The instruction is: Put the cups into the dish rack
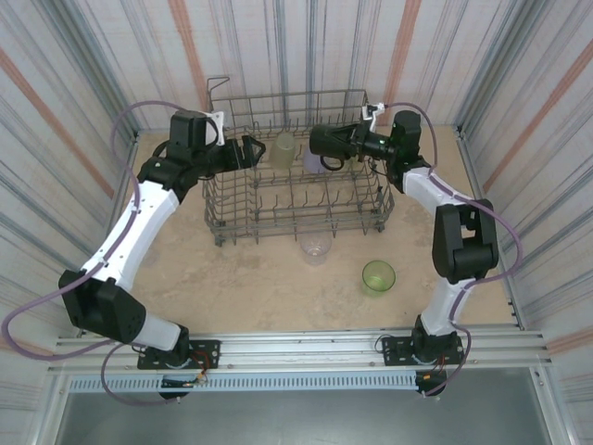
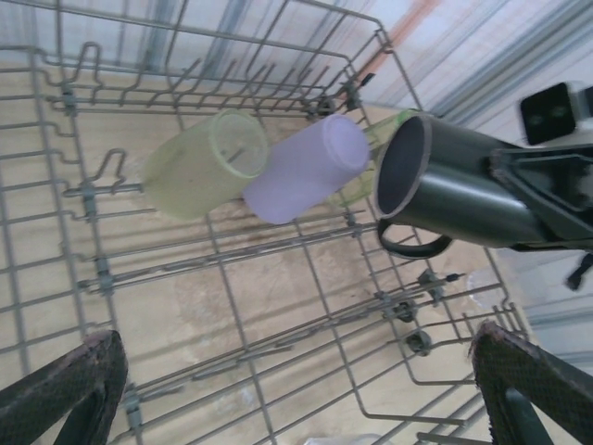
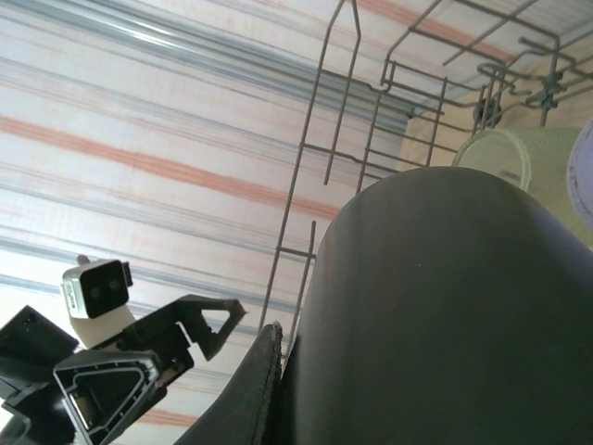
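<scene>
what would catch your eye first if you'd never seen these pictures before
First, the dark cup, held sideways by the right gripper over the right end of the dish rack. Next to it, a yellow-green cup and a lavender cup sit side by side in the rack, while the left gripper is open at its left end. A clear cup and a green cup stand on the table in front.

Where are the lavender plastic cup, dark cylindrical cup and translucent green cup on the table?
lavender plastic cup (image 2: 308, 171): left wrist view, side wall.
dark cylindrical cup (image 2: 463, 195): left wrist view, side wall.
translucent green cup (image 1: 378, 276): top view, interior.
</scene>
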